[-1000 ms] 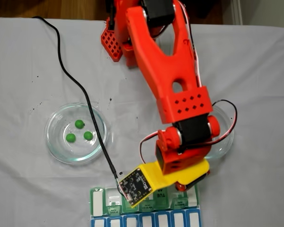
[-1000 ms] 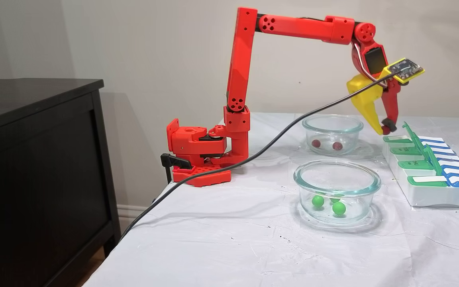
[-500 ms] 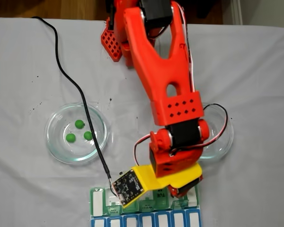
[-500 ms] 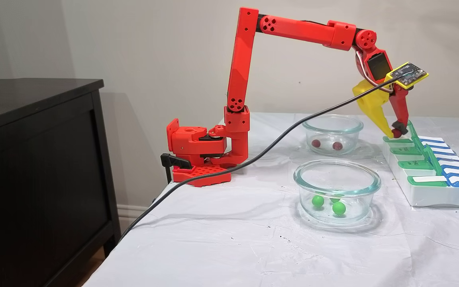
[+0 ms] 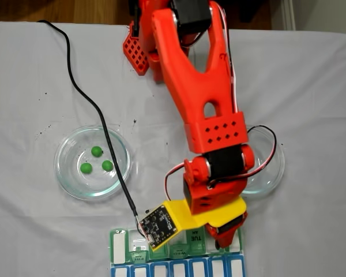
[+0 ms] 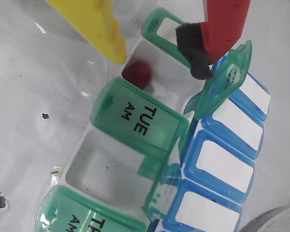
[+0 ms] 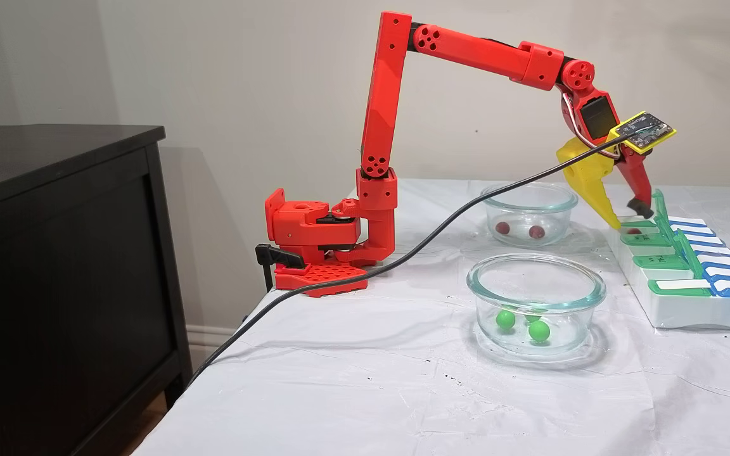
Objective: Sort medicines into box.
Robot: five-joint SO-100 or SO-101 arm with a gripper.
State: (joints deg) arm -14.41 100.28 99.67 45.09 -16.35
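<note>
Box (image 6: pixel 135 121): translucent green plastic lids, glossy, with opaque white label strips. Red medicine (image 6: pixel 137 73) beside the box's TUE lid: matt, faintly rough. Gripper (image 6: pixel 159 60): matt printed plastic, one finger (image 6: pixel 94 24) yellow. Dish (image 7: pixel 536 301) near the box: clear smooth glass. Table cover (image 7: pixel 371 380): white, creased cloth.

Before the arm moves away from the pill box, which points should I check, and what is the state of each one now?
1. Red ball lies inside an open cell of the box, next to the closed TUE AM lid: ok.
2. Gripper open, nothing between the fingers: ok.
3. Fingers clear of the ball: ok.
4. Black pad close to the raised lid; touching or not: cannot tell.
5. Green balls left in the left glass dish in a fixed view: ok, three.
</note>
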